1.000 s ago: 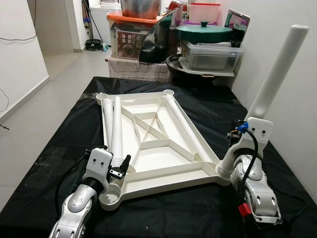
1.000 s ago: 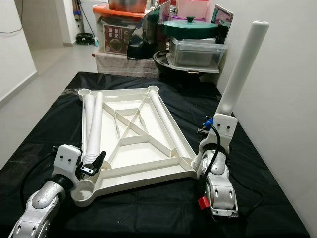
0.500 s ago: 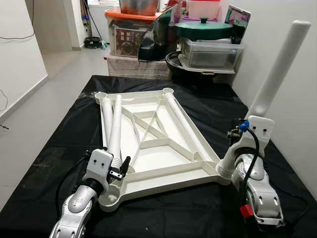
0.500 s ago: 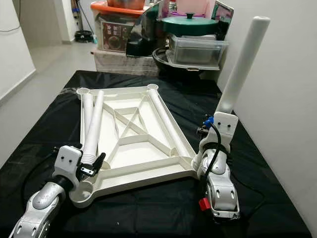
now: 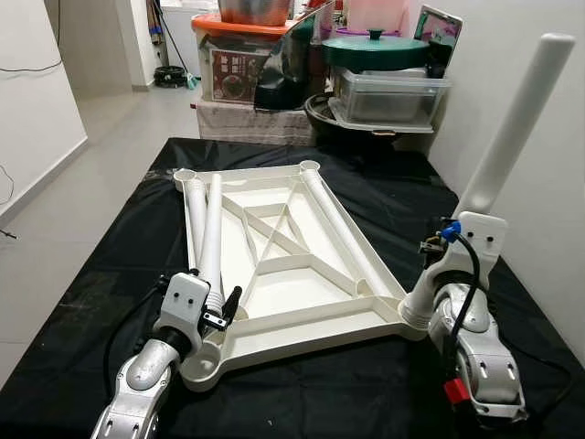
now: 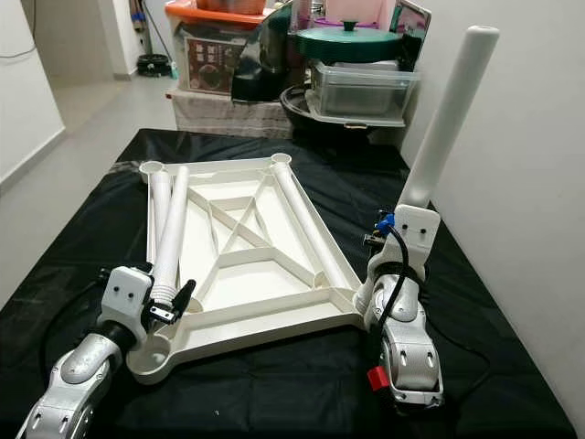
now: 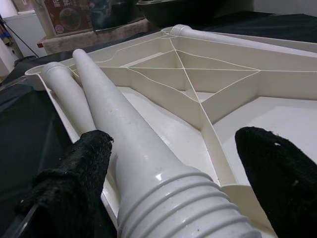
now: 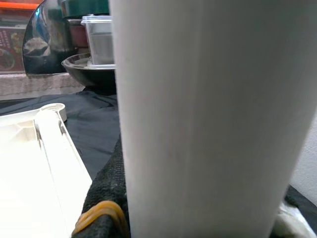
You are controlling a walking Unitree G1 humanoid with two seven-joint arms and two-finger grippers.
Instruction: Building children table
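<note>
Tabletop (image 5: 302,283) upside down on black bench (image 5: 384,201). Left claw (image 7: 168,188) open, fingers (image 7: 74,173) either side of leg's (image 5: 212,229) ribbed end at near-left corner. Right claw (image 5: 430,283) clenched on upright leg (image 5: 516,119) in near-right corner socket.

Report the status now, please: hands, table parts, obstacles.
Left hand open around threaded end of a lying leg on the upturned tabletop. Right hand shut on upright leg at near right corner. No obstacle seen.
</note>
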